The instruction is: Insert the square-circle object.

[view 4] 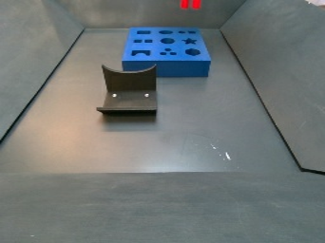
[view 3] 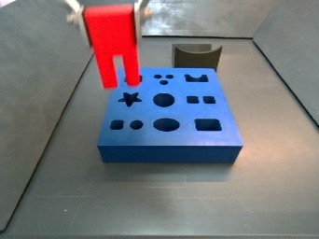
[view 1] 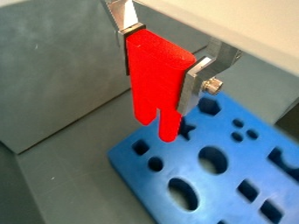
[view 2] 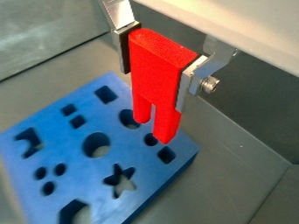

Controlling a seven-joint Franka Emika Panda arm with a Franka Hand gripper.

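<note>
The square-circle object (view 1: 158,79) is a bright red, smooth, matte piece – a flat rectangular body that splits at its lower end into two short prongs. In a wrist view (view 2: 155,74) one prong looks rounded at the tip and the other squarer, though the blur makes that hard to settle. It hangs upright in the gripper (view 1: 163,61), prongs down, over the blue slab (view 1: 222,175).

The jaws are closed onto the red piece's upper body. One flat silver finger (view 1: 200,83) presses against one edge and its partner against the opposite edge, so the gap between them is the width of the piece. In a side view the gripper (view 3: 110,9) sits at the very top of the frame, and the red prongs (view 3: 112,42) hang over the slab's far corner, well clear of its holes. The tips do not touch the surface.

The slab (view 3: 169,140) is a thick, square-edged block of saturated blue. Its top is cut with holes – rounds, ovals, squares, a star, an arch and small dots.

Behind it stands the fixture (view 3: 193,54), dark and dull, with a curved scoop in its upright. In a side view (view 4: 127,95) it stands close to the slab (view 4: 172,62) on the dark grey, faintly scuffed desk (view 4: 191,133).
</note>
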